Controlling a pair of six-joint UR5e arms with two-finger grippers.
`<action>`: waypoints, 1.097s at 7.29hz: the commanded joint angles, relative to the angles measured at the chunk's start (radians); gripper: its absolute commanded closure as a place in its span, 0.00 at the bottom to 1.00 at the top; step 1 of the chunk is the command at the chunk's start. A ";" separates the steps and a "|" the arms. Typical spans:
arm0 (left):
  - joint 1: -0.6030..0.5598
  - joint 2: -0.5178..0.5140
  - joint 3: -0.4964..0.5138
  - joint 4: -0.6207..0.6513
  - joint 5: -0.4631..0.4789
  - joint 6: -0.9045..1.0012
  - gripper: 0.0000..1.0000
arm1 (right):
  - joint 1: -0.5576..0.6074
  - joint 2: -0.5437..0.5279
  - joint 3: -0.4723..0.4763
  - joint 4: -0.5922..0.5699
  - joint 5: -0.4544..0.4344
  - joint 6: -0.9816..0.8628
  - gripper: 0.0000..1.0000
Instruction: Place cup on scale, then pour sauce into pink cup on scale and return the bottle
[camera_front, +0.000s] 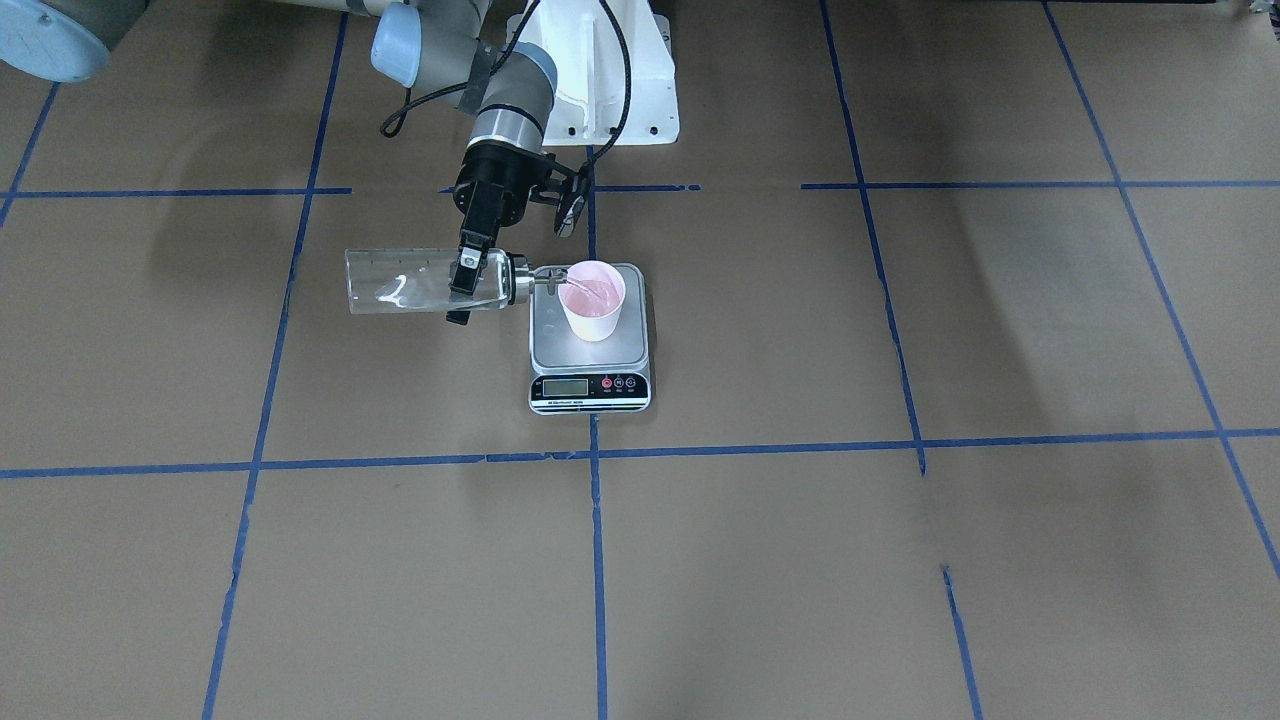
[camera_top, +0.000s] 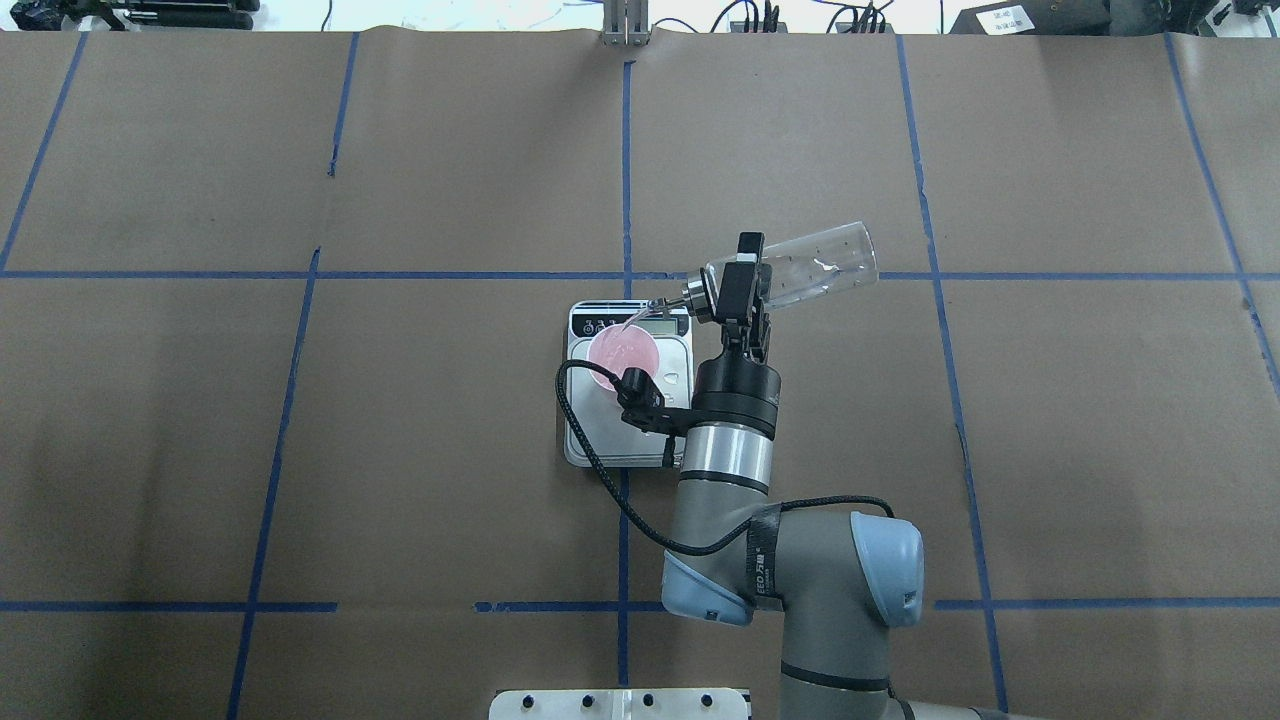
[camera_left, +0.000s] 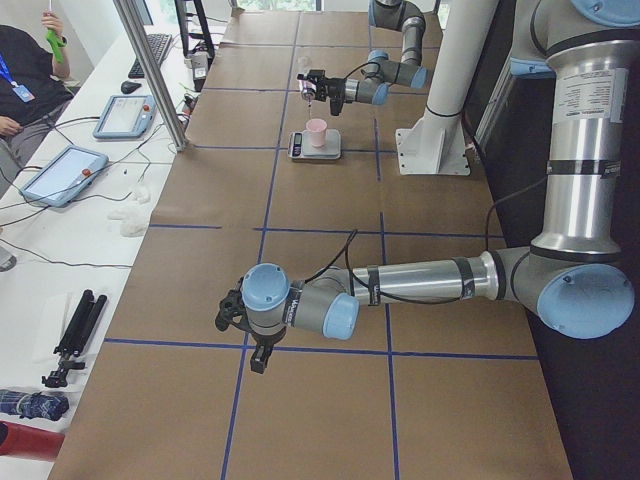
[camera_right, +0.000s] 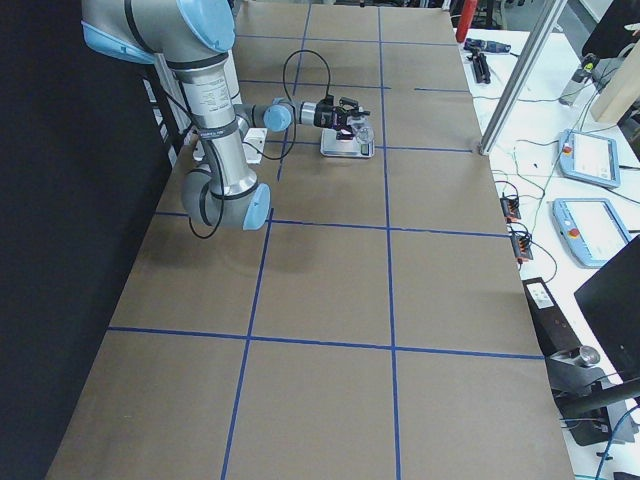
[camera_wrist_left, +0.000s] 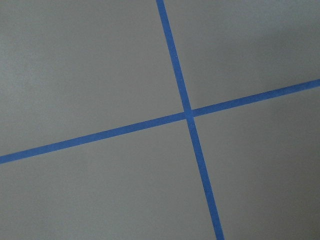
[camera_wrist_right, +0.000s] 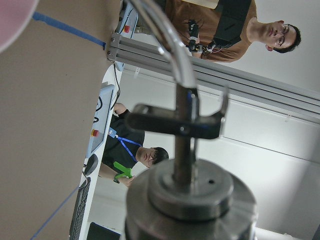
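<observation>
The pale pink cup (camera_front: 593, 300) stands upright on the silver scale (camera_front: 545, 345), toward its display side. My right gripper (camera_front: 462, 290) is shut on the clear glass bottle (camera_front: 400, 282) and holds it on its side above the table, beside the scale. Its silver spout (camera_front: 548, 277) reaches over the cup's rim. A thin stream of clear sauce (camera_front: 575, 287) runs into the cup. From overhead the bottle (camera_top: 815, 265) tilts down toward the cup (camera_top: 622, 352). My left gripper (camera_left: 240, 318) hangs high over bare table, far from the scale; whether it is open or shut cannot be told.
Blue tape lines (camera_front: 596, 560) grid the brown table. The white robot base (camera_front: 600, 70) stands behind the scale. An aluminium post (camera_left: 150, 70) and tablets (camera_left: 60, 175) lie along the operators' side, with people (camera_wrist_right: 145, 155) seated there.
</observation>
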 joint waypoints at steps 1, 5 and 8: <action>0.000 -0.001 0.000 0.000 0.000 0.000 0.00 | 0.001 -0.019 0.006 0.012 -0.001 0.010 1.00; 0.000 -0.001 0.000 0.000 -0.002 0.000 0.00 | -0.027 -0.083 0.018 0.379 0.033 0.037 1.00; 0.000 -0.001 -0.002 0.000 -0.002 0.000 0.00 | -0.041 -0.114 0.018 0.749 0.132 0.040 1.00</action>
